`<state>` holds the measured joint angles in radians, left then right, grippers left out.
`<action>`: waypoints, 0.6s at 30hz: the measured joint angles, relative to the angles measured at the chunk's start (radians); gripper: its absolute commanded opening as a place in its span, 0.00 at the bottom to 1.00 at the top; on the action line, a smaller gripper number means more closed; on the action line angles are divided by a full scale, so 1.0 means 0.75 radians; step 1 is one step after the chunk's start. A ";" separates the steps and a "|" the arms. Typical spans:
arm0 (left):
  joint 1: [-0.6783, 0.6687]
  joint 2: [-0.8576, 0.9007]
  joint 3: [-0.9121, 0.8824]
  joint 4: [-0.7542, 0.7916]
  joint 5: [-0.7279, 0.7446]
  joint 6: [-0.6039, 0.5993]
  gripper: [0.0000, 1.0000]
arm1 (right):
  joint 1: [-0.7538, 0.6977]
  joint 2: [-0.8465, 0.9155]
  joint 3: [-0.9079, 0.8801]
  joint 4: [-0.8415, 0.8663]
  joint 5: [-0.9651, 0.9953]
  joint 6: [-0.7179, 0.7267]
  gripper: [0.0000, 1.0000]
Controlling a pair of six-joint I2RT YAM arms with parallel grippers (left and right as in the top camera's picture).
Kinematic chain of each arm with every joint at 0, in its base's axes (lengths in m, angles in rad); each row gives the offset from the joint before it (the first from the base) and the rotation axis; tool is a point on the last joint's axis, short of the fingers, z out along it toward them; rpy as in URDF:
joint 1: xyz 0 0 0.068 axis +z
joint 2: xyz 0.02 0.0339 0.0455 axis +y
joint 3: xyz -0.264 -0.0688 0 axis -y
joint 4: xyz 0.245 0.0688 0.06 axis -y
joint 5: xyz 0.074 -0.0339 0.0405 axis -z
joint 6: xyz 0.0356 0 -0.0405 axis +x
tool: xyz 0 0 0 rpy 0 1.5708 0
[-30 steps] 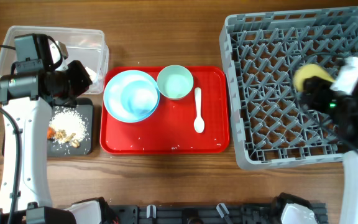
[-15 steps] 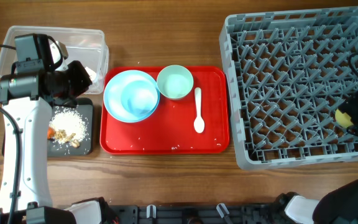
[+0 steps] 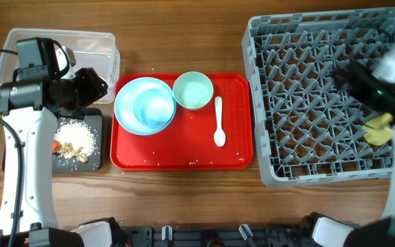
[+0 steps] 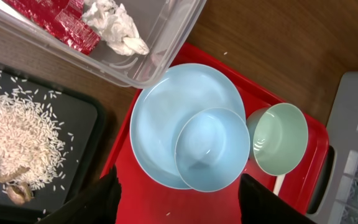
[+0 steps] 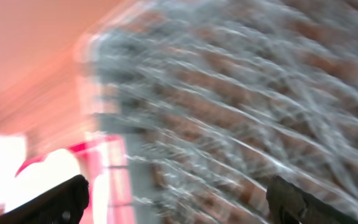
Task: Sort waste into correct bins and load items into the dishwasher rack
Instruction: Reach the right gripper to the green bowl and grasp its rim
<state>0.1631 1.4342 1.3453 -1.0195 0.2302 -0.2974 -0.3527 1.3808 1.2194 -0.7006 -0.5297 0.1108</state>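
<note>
My left gripper (image 3: 94,86) (image 4: 179,183) hangs open and empty over the gap between the clear tub (image 3: 19,51) and the red tray. In the tub (image 4: 166,46) lie the red wrapper (image 4: 48,15) and the white tissue (image 4: 117,22). The black tray (image 3: 98,158) holds rice (image 3: 74,132) and a carrot piece (image 3: 55,146). The light blue plate (image 3: 130,103) carries the light blue bowl (image 3: 155,108); the mint bowl (image 3: 193,90) and white spoon (image 3: 219,122) lie beside it. My right gripper (image 3: 345,75) (image 5: 182,196) is open over the grey rack (image 3: 300,103). The yellow cup (image 3: 379,129) lies in the rack.
The plate, bowls and spoon rest on a red serving tray (image 3: 184,154) in the middle of the wooden table. The right wrist view is heavily motion-blurred, showing mostly rack lattice (image 5: 241,93). A few rice grains lie on the red tray.
My left gripper has opened from shut. The right arm let the yellow cup go at the rack's right side, then swung up and to the left, jaws wider.
</note>
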 measured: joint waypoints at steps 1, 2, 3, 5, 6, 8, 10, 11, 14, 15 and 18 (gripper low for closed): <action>0.000 0.000 0.000 -0.006 -0.004 0.001 0.65 | 0.126 -0.025 0.015 0.052 0.003 0.001 0.93; 0.000 0.000 0.000 -0.013 -0.004 0.001 0.65 | 0.290 -0.039 0.026 0.100 0.012 0.001 0.93; 0.000 0.000 0.000 -0.016 -0.007 0.001 0.65 | 0.434 -0.038 0.028 0.139 0.050 0.000 0.94; 0.000 0.001 0.000 -0.023 -0.008 0.001 0.65 | 0.737 0.011 0.028 0.214 0.200 0.001 0.93; 0.000 0.001 0.000 -0.029 -0.009 0.001 0.65 | 0.862 0.057 0.028 0.251 0.302 0.007 0.93; 0.000 0.003 0.000 -0.034 -0.012 0.001 0.66 | 1.027 0.198 0.028 0.347 0.489 0.065 0.86; 0.000 0.005 0.000 -0.036 -0.013 0.001 0.66 | 1.079 0.334 0.028 0.421 0.556 0.128 0.77; 0.000 0.007 0.000 -0.033 -0.013 0.001 0.66 | 1.097 0.440 0.028 0.476 0.581 0.180 0.74; 0.000 0.008 0.000 -0.038 -0.013 0.001 0.66 | 1.108 0.621 0.026 0.565 0.599 0.292 0.64; 0.000 0.008 0.000 -0.037 -0.013 0.001 0.66 | 1.108 0.657 0.026 0.590 0.600 0.316 0.60; 0.000 0.008 0.000 -0.038 -0.013 0.001 0.66 | 1.108 0.756 0.026 0.614 0.603 0.384 0.38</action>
<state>0.1631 1.4399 1.3453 -1.0477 0.2207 -0.2970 0.4782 1.9480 1.2392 -0.2398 -0.0772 0.3988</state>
